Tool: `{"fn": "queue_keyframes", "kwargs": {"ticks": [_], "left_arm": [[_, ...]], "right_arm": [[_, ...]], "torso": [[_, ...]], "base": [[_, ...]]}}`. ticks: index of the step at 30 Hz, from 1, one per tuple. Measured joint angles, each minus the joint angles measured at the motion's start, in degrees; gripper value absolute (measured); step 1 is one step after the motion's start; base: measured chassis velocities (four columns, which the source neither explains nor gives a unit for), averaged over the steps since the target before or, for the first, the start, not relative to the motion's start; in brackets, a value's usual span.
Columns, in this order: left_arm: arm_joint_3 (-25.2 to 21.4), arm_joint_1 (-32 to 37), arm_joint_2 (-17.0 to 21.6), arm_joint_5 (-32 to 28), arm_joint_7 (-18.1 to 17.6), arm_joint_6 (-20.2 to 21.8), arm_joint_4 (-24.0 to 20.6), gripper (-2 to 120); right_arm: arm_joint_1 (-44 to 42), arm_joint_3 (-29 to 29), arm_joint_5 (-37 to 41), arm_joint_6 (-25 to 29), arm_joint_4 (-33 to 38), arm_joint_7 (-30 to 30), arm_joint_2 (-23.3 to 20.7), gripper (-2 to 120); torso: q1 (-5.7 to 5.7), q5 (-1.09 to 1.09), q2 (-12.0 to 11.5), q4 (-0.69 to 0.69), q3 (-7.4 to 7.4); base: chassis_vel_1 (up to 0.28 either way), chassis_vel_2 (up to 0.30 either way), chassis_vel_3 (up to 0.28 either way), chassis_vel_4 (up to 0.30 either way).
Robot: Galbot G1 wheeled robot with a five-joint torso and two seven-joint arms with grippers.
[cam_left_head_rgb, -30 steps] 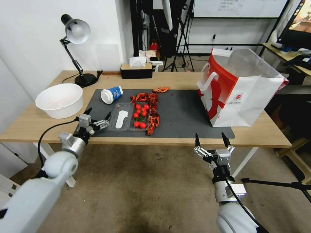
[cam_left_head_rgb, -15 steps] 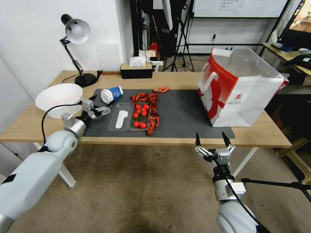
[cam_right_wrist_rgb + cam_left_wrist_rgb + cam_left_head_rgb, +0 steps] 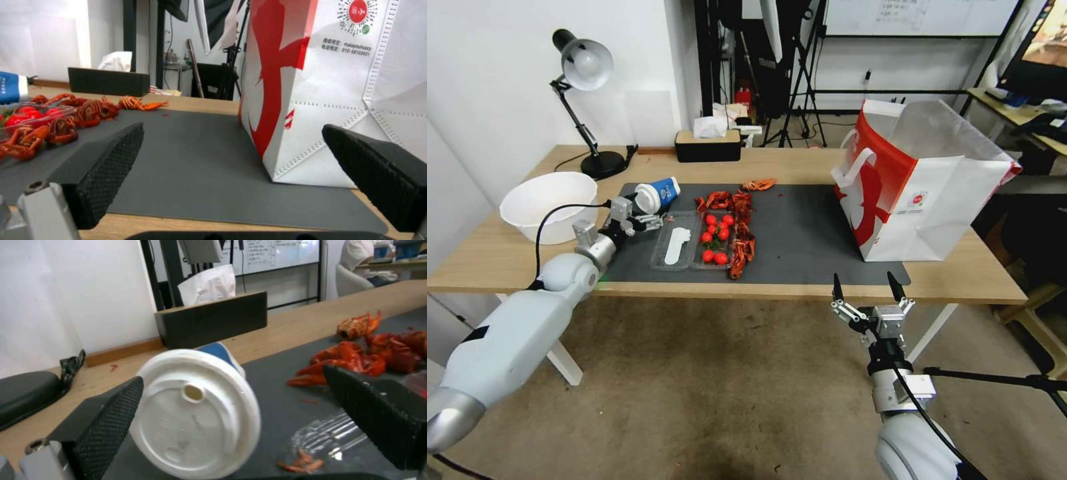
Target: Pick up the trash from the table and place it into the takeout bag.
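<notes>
A blue-and-white paper cup (image 3: 657,195) with a white lid lies on its side at the far left corner of the dark grey mat (image 3: 800,227) on the table (image 3: 800,163). My left gripper (image 3: 647,208) is open right at its lid end. In the left wrist view the cup (image 3: 195,416) sits between the spread fingers of the left gripper (image 3: 231,380), one finger (image 3: 106,420) close beside the lid. The takeout bag (image 3: 920,187) stands open on the mat's right end. My right gripper (image 3: 863,277) hangs open above the table's front edge, facing the bag (image 3: 320,83).
A big white bowl (image 3: 549,203) sits left of the cup. A clear tray of tomatoes (image 3: 694,240) and red crayfish shells (image 3: 739,230) lie mid-mat. A desk lamp (image 3: 584,67) and a black tissue box (image 3: 707,143) stand at the back.
My left arm has reached forward over the table's front edge until its open fingers flank the cup's lid. The right arm has barely moved.
</notes>
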Motion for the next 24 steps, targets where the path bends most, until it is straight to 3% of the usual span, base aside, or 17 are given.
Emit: {"fn": "queue_keyframes", "kwargs": {"ticks": [4,9,17,24], "left_arm": [[2.42,-4.10,-0.76,1.33,0.16,-0.64,4.30,100],[3.91,-6.03,-0.88,1.78,0.39,-1.12,6.46,100],[7.57,-11.65,-2.13,1.59,3.40,-2.09,13.35,100],[8.39,-12.28,-2.75,1.00,4.60,-2.01,15.19,100]], "right_arm": [[0.13,0.02,0.07,0.07,-0.13,0.04,0.00,100],[0.08,0.10,0.11,0.16,-0.13,0.08,-0.07,100],[0.02,0.10,0.12,0.20,-0.11,0.11,-0.04,100],[-0.03,0.13,0.12,0.26,-0.07,0.12,-0.05,100]], "torso": [[0.00,-0.01,0.00,-0.01,0.00],[-0.01,0.00,0.00,0.00,0.00],[-0.01,0.00,0.00,-0.01,0.00],[-0.01,0.00,0.00,-0.01,0.00]], "base": [[0.000,0.000,0.000,0.000],[0.000,0.000,0.000,0.000],[0.000,0.000,0.000,0.000],[0.000,0.000,0.000,0.000]]}}
